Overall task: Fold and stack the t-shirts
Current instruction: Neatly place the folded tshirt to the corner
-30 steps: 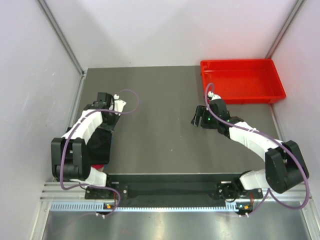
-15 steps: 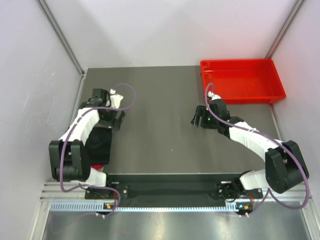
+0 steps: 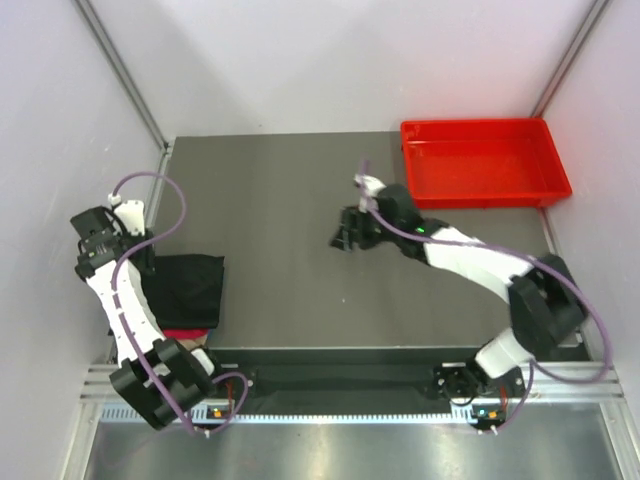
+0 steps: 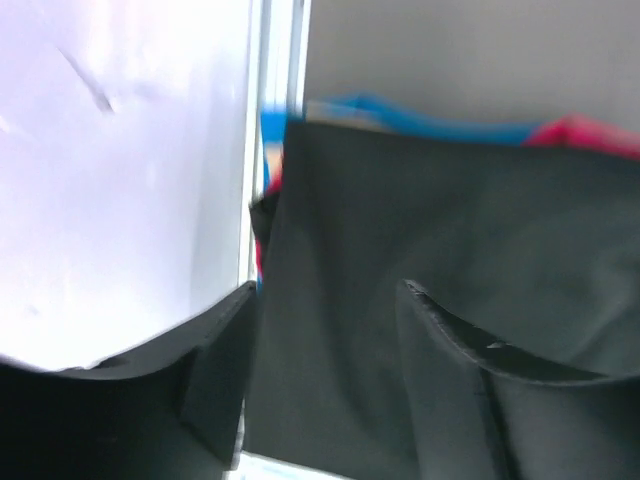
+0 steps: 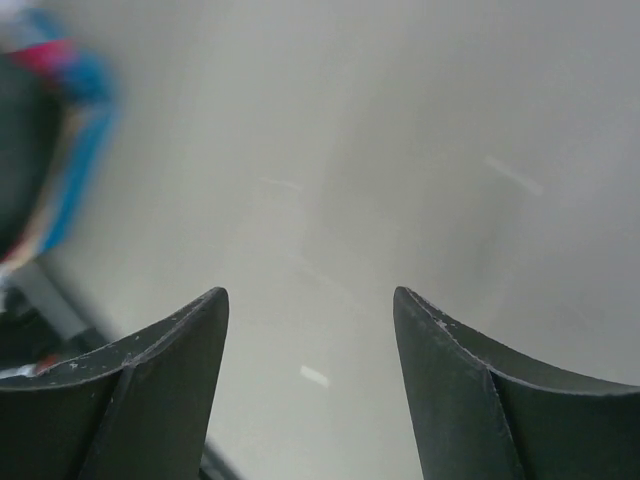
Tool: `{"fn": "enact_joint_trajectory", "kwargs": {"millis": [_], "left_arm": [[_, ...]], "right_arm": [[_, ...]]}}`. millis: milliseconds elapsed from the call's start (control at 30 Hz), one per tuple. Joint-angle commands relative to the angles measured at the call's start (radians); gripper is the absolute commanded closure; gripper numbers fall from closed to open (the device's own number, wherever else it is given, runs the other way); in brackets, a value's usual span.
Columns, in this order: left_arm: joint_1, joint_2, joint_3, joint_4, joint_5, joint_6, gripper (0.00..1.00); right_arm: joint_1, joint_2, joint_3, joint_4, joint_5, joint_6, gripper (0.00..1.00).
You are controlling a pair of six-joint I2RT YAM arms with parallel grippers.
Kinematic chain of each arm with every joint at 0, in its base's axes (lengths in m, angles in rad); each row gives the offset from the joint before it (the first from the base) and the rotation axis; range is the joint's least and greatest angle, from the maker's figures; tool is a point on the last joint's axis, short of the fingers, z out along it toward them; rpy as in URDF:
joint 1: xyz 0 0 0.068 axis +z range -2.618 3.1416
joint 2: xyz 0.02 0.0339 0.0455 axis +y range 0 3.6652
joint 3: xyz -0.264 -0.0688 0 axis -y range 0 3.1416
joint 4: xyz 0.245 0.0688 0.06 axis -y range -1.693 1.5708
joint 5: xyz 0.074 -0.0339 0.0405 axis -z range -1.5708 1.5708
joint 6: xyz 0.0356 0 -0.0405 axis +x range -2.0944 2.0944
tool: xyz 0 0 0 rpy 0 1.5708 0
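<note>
Jaws of my left end effector [image 4: 328, 288] stood apart with nothing clamped between them, over the black t-shirt [image 3: 188, 285]. In my left wrist view the dark cloth filled the gap between the two fingers and spread away to the right; whether a fingertip touched it I could not tell. Along the cloth's far edge a strip of the blue t-shirt [image 4: 400, 112] showed, and next to that a bit of the red t-shirt [image 4: 585, 135]. The white side wall [image 4: 120, 180] rose just beside my left finger.

From above, the black t-shirt lay as a rough rectangle at the left edge of the tabletop [image 3: 290, 190], near my arm bases, with the red t-shirt peeking out from under its near edge.

My right end effector [image 5: 308, 292] was likewise parted and held nothing. It hung over bare tabletop near the middle, well apart from the shirts, which were only a dark, red and blue blur in the upper left corner of that wrist view. The red tray [image 3: 480, 125] sat in the far right corner, apart from that end effector.
</note>
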Motion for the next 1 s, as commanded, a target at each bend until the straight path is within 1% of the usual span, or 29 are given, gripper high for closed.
{"fn": "enact_joint_trajectory", "kwargs": {"millis": [0,33,67,100,133,167,200,233,267,300,400,433,467,500,533,600,633,667,767,800,900,967], "left_arm": [[0.047,-0.011,-0.063,-0.078,0.011,0.068,0.41],[0.084,-0.003,-0.077,-0.073,0.003,0.073,0.42],[0.115,0.001,-0.089,-0.074,0.014,0.079,0.42],[0.148,0.009,-0.092,-0.079,0.028,0.088,0.41],[0.214,0.011,-0.091,-0.091,0.041,0.094,0.39],[0.242,0.009,-0.089,-0.102,0.084,0.102,0.35],[0.267,0.0,-0.091,-0.132,0.098,0.122,0.34],[0.302,-0.005,-0.095,-0.145,0.113,0.135,0.33],[0.317,-0.012,-0.102,-0.163,0.129,0.16,0.31],[0.328,-0.018,-0.105,-0.194,0.138,0.172,0.3],[0.373,-0.028,-0.115,-0.223,0.161,0.226,0.27],[0.403,-0.019,-0.118,-0.225,0.161,0.238,0.27],[0.426,-0.008,-0.115,-0.228,0.163,0.266,0.28],[0.452,0.029,-0.109,-0.243,0.182,0.286,0.31],[0.513,0.05,-0.099,-0.274,0.198,0.303,0.33],[0.573,0.113,-0.063,-0.309,0.232,0.35,0.35],[0.609,0.132,-0.042,-0.347,0.27,0.364,0.37],[0.616,0.147,-0.037,-0.37,0.287,0.393,0.38],[0.621,0.169,-0.048,-0.406,0.331,0.43,0.38],[0.621,0.161,-0.054,-0.401,0.328,0.435,0.37],[0.621,0.147,-0.063,-0.366,0.316,0.432,0.32],[0.62,0.152,-0.037,-0.378,0.327,0.432,0.29]], "right_arm": [[0.108,0.172,0.216,0.184,-0.237,-0.038,0.33],[0.136,0.212,0.283,0.239,-0.251,-0.025,0.33],[0.15,0.291,0.32,0.259,-0.262,-0.015,0.32],[0.17,0.331,0.362,0.273,-0.273,0.006,0.32],[0.18,0.374,0.444,0.287,-0.285,0.018,0.32],[0.19,0.458,0.48,0.305,-0.33,0.037,0.32],[0.197,0.497,0.511,0.325,-0.351,0.086,0.32],[0.213,0.532,0.56,0.382,-0.371,0.115,0.32],[0.222,0.595,0.581,0.409,-0.404,0.143,0.32],[0.23,0.624,0.606,0.426,-0.411,0.179,0.32],[0.269,0.724,0.696,0.474,-0.432,0.219,0.32],[0.276,0.749,0.741,0.48,-0.437,0.23,0.31],[0.28,0.8,0.77,0.48,-0.438,0.241,0.31],[0.289,0.828,0.799,0.477,-0.44,0.268,0.32],[0.296,0.856,0.851,0.479,-0.443,0.287,0.32],[0.303,0.927,0.899,0.491,-0.464,0.333,0.34],[0.309,0.963,0.932,0.511,-0.463,0.348,0.35],[0.312,0.982,0.949,0.516,-0.463,0.362,0.37],[0.319,1.037,1.003,0.555,-0.486,0.413,0.37],[0.322,1.048,1.014,0.578,-0.489,0.443,0.37],[0.328,1.086,1.062,0.583,-0.49,0.468,0.37],[0.335,1.1,1.086,0.582,-0.489,0.473,0.37]]}}
